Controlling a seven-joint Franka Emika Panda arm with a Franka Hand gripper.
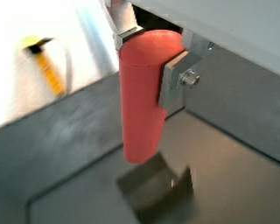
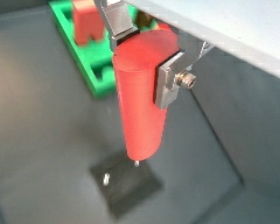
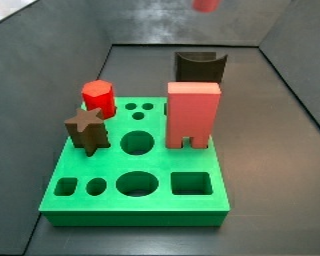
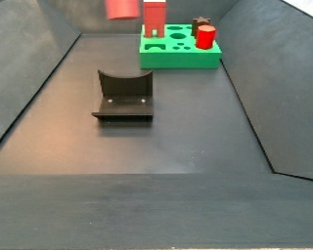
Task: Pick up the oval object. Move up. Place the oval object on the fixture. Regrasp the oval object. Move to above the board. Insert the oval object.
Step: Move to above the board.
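My gripper (image 1: 152,57) is shut on the oval object (image 1: 143,105), a smooth light-red rod that hangs down from between the silver fingers (image 1: 175,80). Both wrist views show it (image 2: 140,105). The gripper holds the rod high in the air above the fixture (image 1: 154,188), a dark notched block on the floor (image 2: 125,185). In both side views only the rod's lower end shows at the top edge (image 3: 206,4) (image 4: 122,8); the gripper itself is out of frame there. The fixture (image 4: 124,96) stands apart from the green board (image 3: 136,205) (image 4: 179,54).
On the board stand a wide red two-legged block (image 3: 192,112), a short bright-red peg (image 3: 99,97) and a brown star peg (image 3: 85,128). Grey sloping walls (image 4: 28,88) enclose the floor. A yellow-and-black tool (image 1: 43,63) lies outside the wall.
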